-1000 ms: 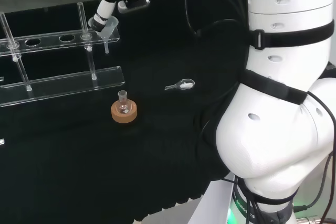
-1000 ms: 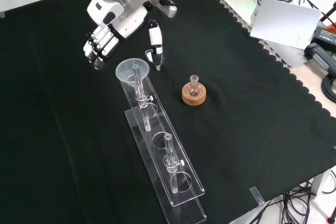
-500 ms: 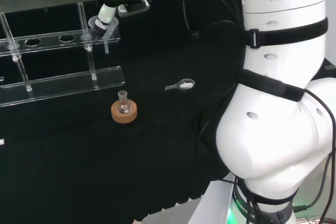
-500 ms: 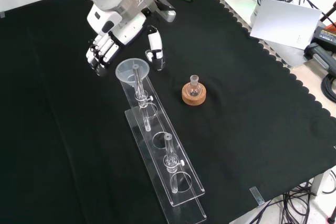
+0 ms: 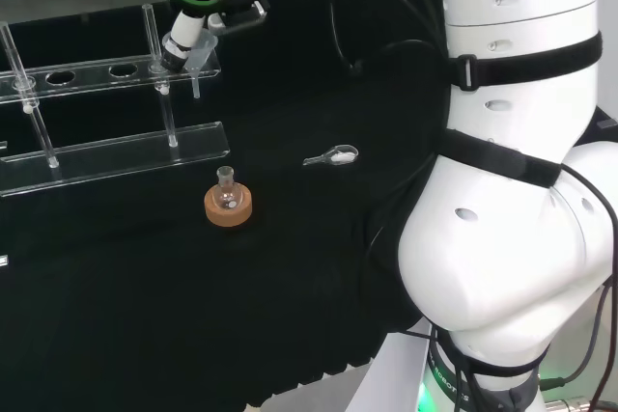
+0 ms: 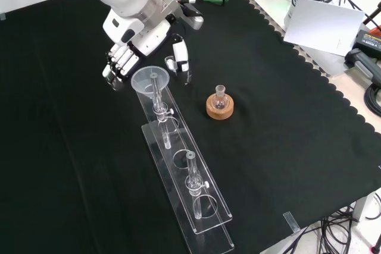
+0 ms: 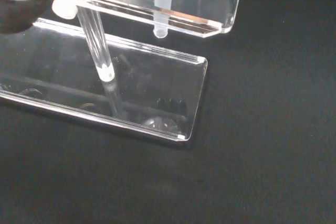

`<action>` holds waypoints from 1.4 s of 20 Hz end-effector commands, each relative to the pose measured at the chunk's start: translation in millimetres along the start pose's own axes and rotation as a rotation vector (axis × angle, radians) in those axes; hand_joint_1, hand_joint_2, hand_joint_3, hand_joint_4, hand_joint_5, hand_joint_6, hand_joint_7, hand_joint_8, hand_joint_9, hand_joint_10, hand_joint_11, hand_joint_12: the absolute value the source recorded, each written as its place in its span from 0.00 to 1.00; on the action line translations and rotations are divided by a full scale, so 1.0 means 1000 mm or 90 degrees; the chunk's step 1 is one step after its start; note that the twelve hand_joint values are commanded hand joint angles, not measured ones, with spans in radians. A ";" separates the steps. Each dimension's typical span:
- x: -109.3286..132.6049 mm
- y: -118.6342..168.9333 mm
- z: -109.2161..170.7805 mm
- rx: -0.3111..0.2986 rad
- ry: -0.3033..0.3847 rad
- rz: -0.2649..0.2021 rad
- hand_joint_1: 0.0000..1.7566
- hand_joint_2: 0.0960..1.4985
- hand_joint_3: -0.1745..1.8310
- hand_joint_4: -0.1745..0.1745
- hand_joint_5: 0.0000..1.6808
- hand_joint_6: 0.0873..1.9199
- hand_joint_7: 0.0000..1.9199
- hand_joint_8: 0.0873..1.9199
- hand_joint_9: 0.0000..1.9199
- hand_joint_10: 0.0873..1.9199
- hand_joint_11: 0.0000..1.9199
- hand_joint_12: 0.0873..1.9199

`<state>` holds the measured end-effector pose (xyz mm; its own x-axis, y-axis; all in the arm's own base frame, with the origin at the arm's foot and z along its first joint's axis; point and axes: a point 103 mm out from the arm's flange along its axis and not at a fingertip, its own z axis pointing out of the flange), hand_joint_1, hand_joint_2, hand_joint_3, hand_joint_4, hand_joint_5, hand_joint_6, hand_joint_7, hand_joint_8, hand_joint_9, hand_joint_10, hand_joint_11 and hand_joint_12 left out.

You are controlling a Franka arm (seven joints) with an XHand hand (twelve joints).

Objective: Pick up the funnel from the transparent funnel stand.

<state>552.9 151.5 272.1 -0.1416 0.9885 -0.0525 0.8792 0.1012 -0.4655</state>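
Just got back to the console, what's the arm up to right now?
The robot hand is poised at the far end of the clear funnel stand, with fingers to one side of the funnel and the thumb to the other. The funnel sits in the stand's end hole, not lifted, and I can't tell whether anything touches it. Nearby a small flask rests on a cork ring, untouched.

Front view: funnel [image 6: 147, 79] in top hole of funnel stand [image 6: 189, 191]; robot hand [image 6: 128, 46] straddles funnel; flask [image 6: 219, 99] on cork ring [image 6: 219, 109] right of stand, on worktop [image 6: 286, 129].
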 end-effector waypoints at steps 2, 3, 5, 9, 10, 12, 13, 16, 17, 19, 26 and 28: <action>0.005 0.008 0.007 0.041 -0.029 0.016 0.41 0.37 0.09 0.37 0.00 0.00 0.07 0.02 0.03 0.00 0.00 0.44; 0.006 0.009 0.009 0.042 -0.028 0.019 0.41 0.37 0.09 0.36 0.00 0.00 0.07 0.05 0.02 0.05 0.00 0.46; 0.005 0.009 0.010 0.039 -0.021 0.018 0.40 0.38 0.09 0.36 0.00 0.00 0.05 0.11 0.01 0.13 0.00 0.48; -0.007 0.005 0.012 0.033 -0.008 0.009 0.40 0.38 0.09 0.37 0.00 0.00 0.01 0.23 0.00 0.18 0.00 0.50; -0.006 0.005 0.012 0.033 -0.009 0.013 0.40 0.38 0.09 0.37 0.00 0.00 0.01 0.24 0.00 0.19 0.00 0.50; -0.004 0.004 0.011 0.028 -0.015 0.012 0.39 0.38 0.09 0.39 0.00 0.00 0.01 0.25 0.00 0.23 0.00 0.51; -0.005 0.004 0.011 0.027 -0.016 0.013 0.39 0.39 0.09 0.39 0.01 0.00 0.01 0.26 0.00 0.27 0.00 0.52; -0.007 0.004 0.011 0.024 -0.013 0.011 0.38 0.39 0.09 0.41 0.05 0.00 0.09 0.30 0.00 0.40 0.00 0.57; -0.006 0.004 0.011 0.023 -0.014 0.011 0.39 0.39 0.09 0.41 0.07 0.00 0.11 0.30 0.00 0.42 0.00 0.58; -0.006 0.005 0.011 0.023 -0.019 0.008 0.39 0.40 0.09 0.42 0.10 0.00 0.14 0.30 0.01 0.45 0.00 0.58; -0.001 0.009 0.014 0.033 -0.045 0.019 0.41 0.41 0.10 0.47 0.21 0.00 0.22 0.29 0.05 0.45 0.00 0.60; -0.001 0.009 0.014 0.027 -0.045 0.023 0.41 0.41 0.10 0.48 0.25 0.00 0.25 0.28 0.07 0.44 0.00 0.61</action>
<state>555.1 148.3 257.6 -0.1484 0.9825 -0.1122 0.8610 0.0726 -0.5034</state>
